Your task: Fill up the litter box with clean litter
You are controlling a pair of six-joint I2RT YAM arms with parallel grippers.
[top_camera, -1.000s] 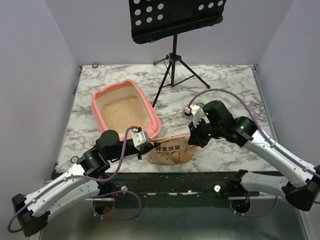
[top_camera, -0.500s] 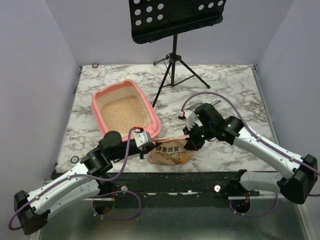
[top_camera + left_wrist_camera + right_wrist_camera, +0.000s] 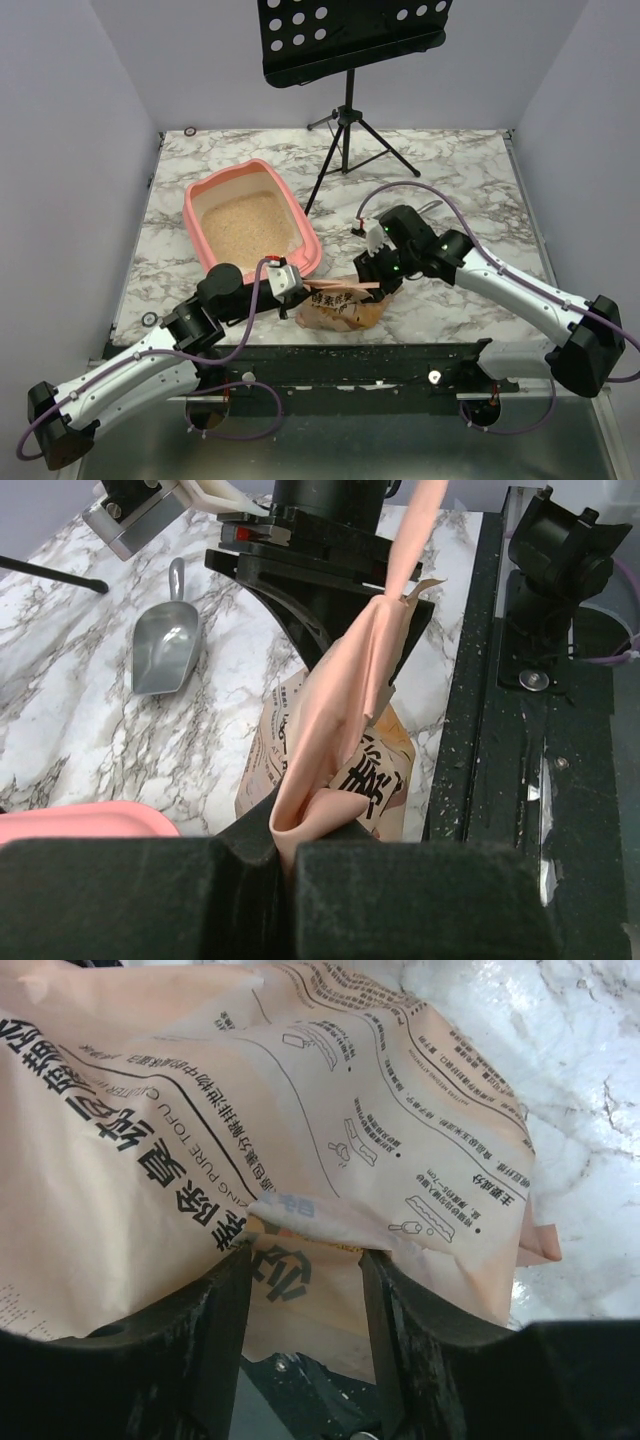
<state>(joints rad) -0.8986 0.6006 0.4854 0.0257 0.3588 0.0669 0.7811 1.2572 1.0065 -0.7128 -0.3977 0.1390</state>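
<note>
Leftward and lower than a second before, the right claw (image 3: 305, 1260) had closed in on the litter bag (image 3: 340, 308), and its fingers now stood apart at the bag's printed edge. The left claw (image 3: 285, 845) was clamped on the bag's crumpled top fold. Behind them the litter box (image 3: 192, 222) sat on the marble counter (image 3: 450, 165), with clean litter (image 3: 245, 225) spread across its floor.

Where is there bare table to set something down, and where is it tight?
Free: the far right corner, between the music stand and the right wall; the strip left of the litter box. Crowded: the near middle, where the left gripper and right gripper meet at the bag.
</note>
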